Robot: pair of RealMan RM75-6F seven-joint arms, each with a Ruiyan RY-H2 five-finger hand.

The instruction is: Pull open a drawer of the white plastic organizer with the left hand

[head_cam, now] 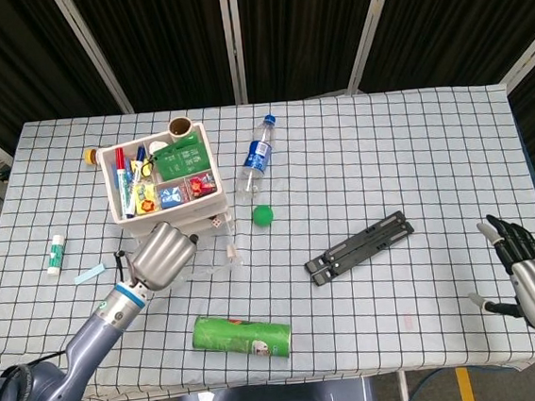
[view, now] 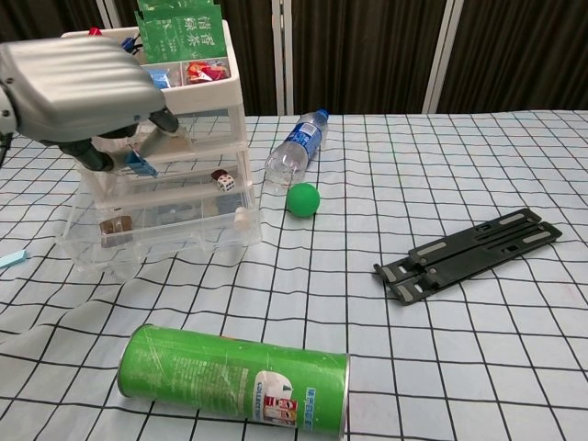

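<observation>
Checked table (head_cam: 358, 154), bottom drawer (view: 156, 241) pulled out, left robot hand (view: 78, 92) curled around a small blue item above

The left hand (head_cam: 162, 255) hangs raised, back up, fingers (view: 101, 158) curled downward and holding a small blue item. The right hand (head_cam: 529, 275) rests at the far right, fingers extended and slightly apart, empty.

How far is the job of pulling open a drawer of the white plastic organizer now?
Done: the clear bottom drawer of the white plastic organizer already stands pulled out toward the camera, small items visible inside. In hand: a small blue item; the left hand hovers above the drawer, its fingers curled and apart from it. The right hand waits at the table's right edge. Left: apparently only withdrawing the arm.
</observation>
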